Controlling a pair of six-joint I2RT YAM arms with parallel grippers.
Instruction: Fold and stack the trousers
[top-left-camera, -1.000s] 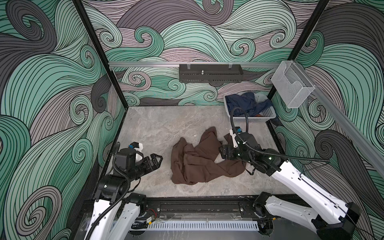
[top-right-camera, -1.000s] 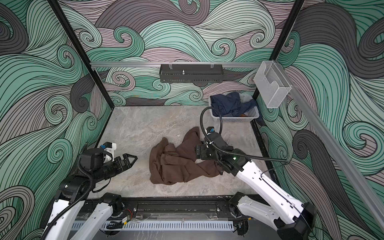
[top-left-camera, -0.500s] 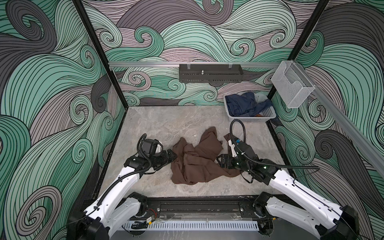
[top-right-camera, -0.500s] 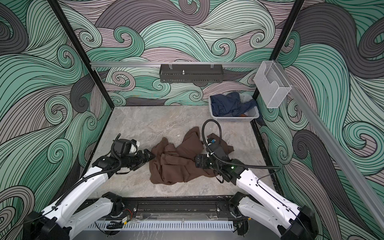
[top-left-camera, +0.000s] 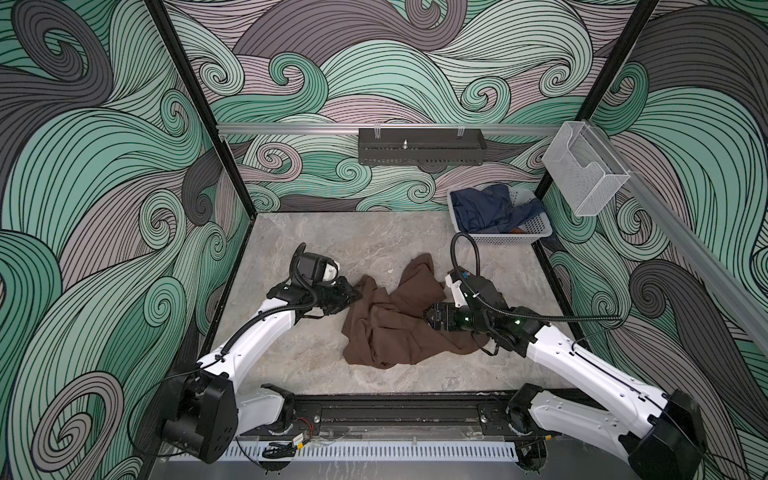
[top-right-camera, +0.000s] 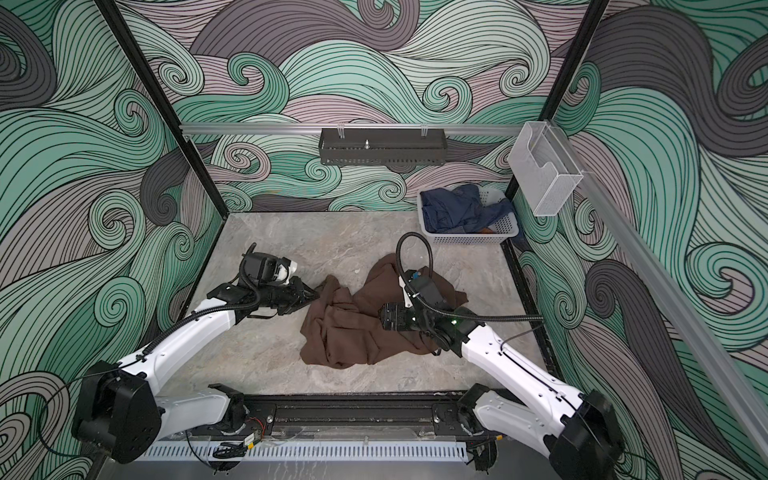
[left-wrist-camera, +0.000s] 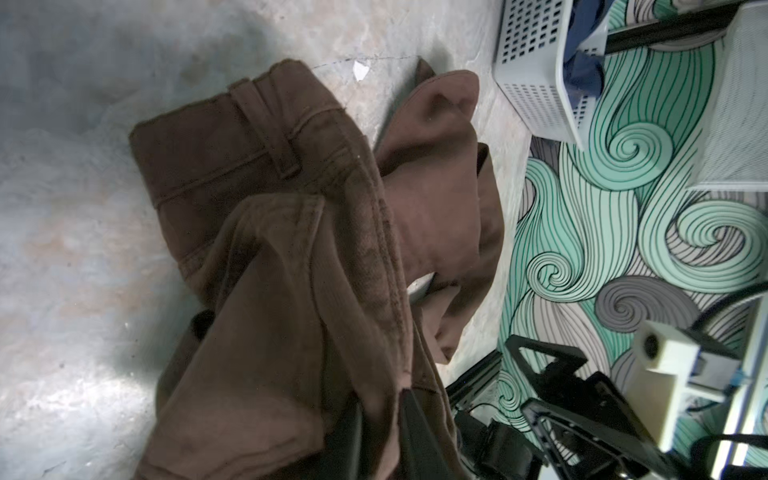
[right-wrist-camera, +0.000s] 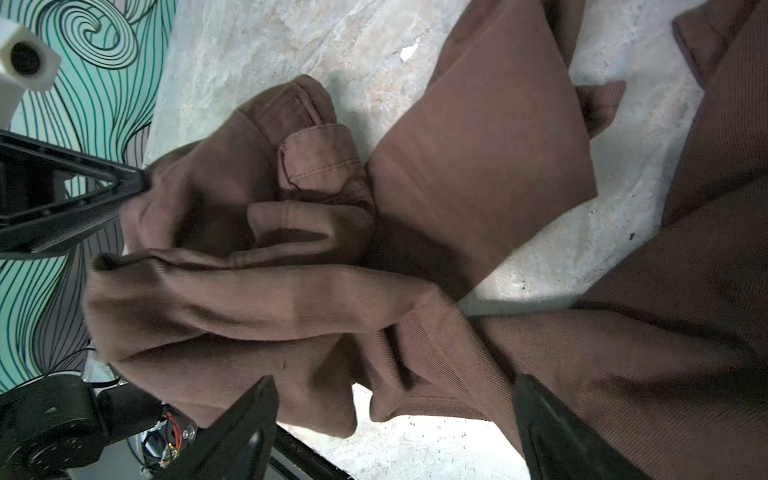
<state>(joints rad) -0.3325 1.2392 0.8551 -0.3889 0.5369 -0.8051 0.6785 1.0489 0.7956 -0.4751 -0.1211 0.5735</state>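
Note:
The brown trousers lie in a crumpled heap in the middle of the table, with the waistband and a belt loop showing on the left side. My left gripper is at the heap's left edge, shut on a fold of the trousers' fabric. My right gripper hangs open low over the heap's right half. Its fingers stand wide apart with cloth below them, and nothing is gripped.
A white basket with navy blue garments stands at the back right corner. A clear holder hangs on the right rail and a black tray on the back wall. A black rail runs along the table's front edge.
My left arm reached from the table's left side to the trousers and its gripper shut on their left edge. My right gripper moved a little forward and left over the heap, staying open.

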